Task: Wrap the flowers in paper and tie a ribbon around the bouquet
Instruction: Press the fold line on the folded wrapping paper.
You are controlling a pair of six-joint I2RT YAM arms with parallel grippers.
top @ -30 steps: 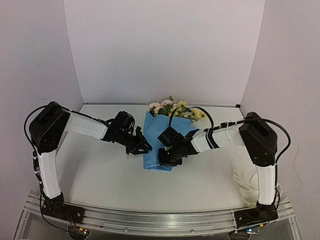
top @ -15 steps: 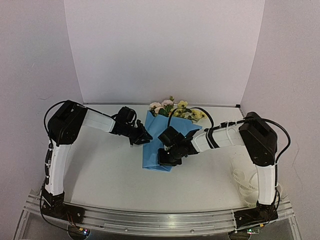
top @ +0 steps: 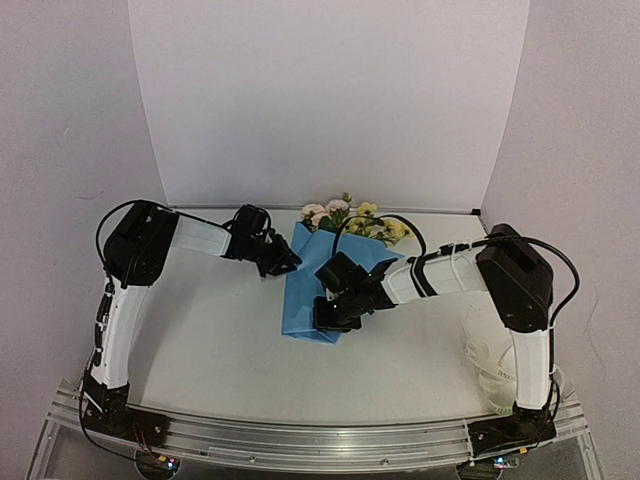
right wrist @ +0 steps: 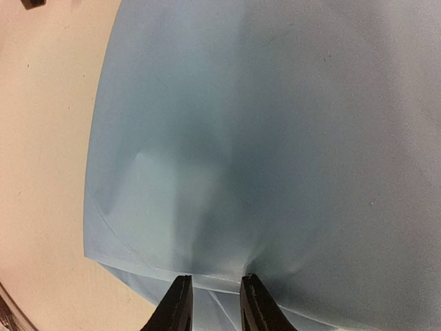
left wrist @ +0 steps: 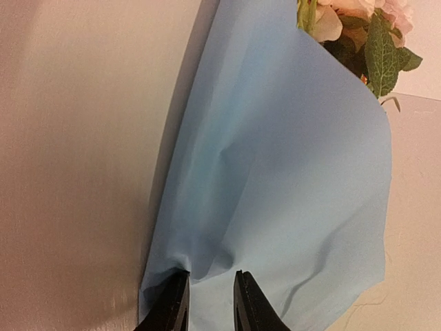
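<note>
With both pincers at the paper (top: 300, 300), I have their fingertips parted, not pinching it. My left pincer (left wrist: 207, 279) is at its left edge toward the far end, and my right pincer (right wrist: 213, 279) is at the near end. The paper lies on the worktop (top: 220, 330) with its long axis running away from my bases, the flowers (top: 340, 212) poking out at the far end. What matters, I judge, is that the edge at my left pincer sits left of that axis, so it must travel rightward across it, and my left arm is nearer. The ribbon (top: 490, 365) lies well apart, by my right base.
</note>
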